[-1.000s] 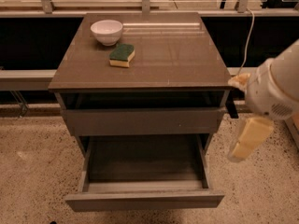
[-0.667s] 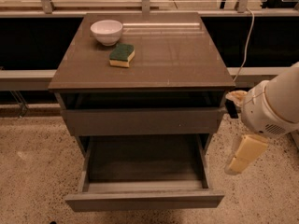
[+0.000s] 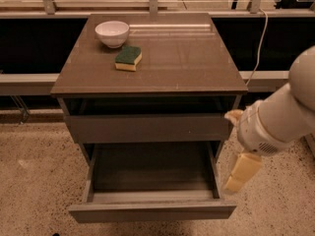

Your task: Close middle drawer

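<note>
Middle drawer (image 3: 152,211) stood pulled far out, pincer (image 3: 243,172) hung just beside its right side, grip not clear

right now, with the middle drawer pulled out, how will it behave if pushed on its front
The middle drawer looks empty, so probably light and easy-sliding. Its wide slab front may skew if pushed off-centre; the gripper hangs by its right corner.
</note>
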`<state>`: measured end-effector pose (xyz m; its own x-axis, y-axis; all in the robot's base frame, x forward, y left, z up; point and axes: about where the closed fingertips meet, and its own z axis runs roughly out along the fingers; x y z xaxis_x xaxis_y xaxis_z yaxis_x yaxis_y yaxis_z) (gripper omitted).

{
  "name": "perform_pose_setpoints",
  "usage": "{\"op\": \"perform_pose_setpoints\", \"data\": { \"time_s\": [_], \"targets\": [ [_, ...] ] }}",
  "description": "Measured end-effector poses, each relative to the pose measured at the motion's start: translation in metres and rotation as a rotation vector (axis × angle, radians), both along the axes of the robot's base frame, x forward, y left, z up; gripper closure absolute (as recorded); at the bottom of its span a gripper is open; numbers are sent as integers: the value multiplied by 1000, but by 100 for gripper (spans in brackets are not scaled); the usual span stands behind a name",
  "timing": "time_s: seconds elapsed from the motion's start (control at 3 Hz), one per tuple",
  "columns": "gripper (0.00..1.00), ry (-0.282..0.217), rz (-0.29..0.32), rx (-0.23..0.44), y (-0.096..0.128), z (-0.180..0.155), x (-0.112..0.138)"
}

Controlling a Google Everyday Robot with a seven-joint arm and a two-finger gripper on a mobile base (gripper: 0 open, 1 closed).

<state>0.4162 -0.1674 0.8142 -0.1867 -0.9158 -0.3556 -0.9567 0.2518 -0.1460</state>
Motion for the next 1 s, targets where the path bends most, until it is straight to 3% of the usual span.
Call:
{"op": "perform_pose_setpoints", "data": {
  "time_s": [0.33, 0.67, 1.0],
  "targets": [
    [0, 57, -19, 95, 21, -73, -17],
    [0, 56, -10, 145, 32, -171, -64],
    [0, 56, -10, 145, 32, -171, -64]
  ]
}}
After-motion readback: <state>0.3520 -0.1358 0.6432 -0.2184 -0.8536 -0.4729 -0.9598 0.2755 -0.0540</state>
